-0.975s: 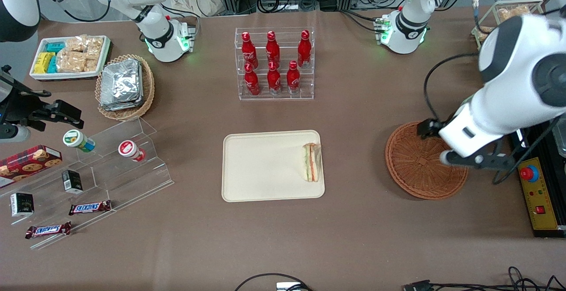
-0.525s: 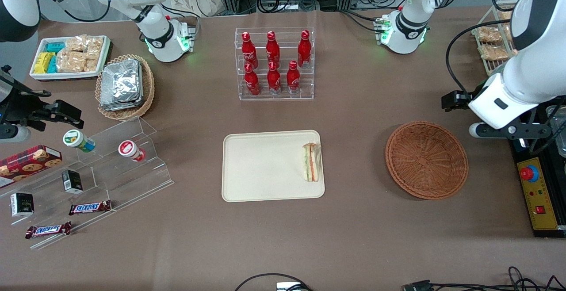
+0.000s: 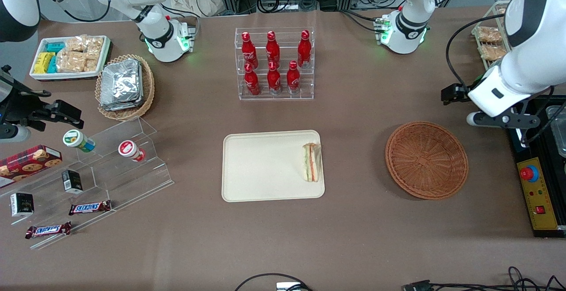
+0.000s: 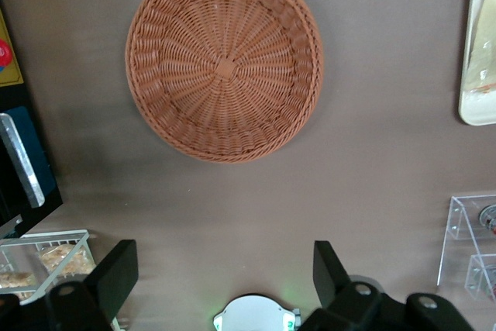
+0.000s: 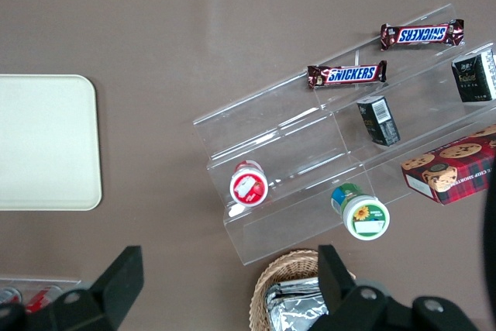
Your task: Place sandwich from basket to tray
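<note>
The sandwich (image 3: 311,162) lies on the cream tray (image 3: 265,167), at the tray end nearest the basket, with its orange and green filling showing. The round reddish-brown wicker basket (image 3: 426,160) (image 4: 225,60) is empty. My gripper (image 3: 497,120) (image 4: 223,273) hangs high over the table, a little farther from the front camera than the basket and toward the working arm's end. It is open with nothing between its fingers (image 4: 116,269). An edge of the tray (image 4: 474,83) shows in the left wrist view.
A clear rack of red bottles (image 3: 274,63) stands farther back than the tray. A wire rack of bagged snacks (image 3: 488,43) and a yellow control box (image 3: 537,193) sit near the working arm. A stepped acrylic shelf (image 3: 101,171), foil-packet basket (image 3: 125,85) and white bin (image 3: 70,56) lie toward the parked arm's end.
My arm has drawn away from over the basket, moving farther from the front camera and toward the working arm's end of the table. The sandwich has stayed on the tray.
</note>
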`<state>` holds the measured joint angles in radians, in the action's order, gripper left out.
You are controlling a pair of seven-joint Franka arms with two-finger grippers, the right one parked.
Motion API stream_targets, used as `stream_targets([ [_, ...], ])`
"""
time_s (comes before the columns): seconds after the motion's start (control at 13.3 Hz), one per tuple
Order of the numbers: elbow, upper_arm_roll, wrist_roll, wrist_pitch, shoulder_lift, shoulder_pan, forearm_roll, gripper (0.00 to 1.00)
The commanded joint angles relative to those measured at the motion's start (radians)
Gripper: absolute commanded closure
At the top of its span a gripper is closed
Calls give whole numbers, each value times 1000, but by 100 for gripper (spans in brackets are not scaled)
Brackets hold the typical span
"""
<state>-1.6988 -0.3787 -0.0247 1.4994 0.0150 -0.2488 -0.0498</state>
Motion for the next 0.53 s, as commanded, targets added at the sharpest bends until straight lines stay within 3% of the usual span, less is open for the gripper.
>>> stream_targets([
  [0.0,-42,-2,16,21,-47,2,10,0],
  [0.07,-42,3,2,18,-55,20,5,0],
  [0.3,-41,250,-18,18,-56,274,1,0],
  [0.45,-42,319,-17,19,-56,335,-1,0],
])
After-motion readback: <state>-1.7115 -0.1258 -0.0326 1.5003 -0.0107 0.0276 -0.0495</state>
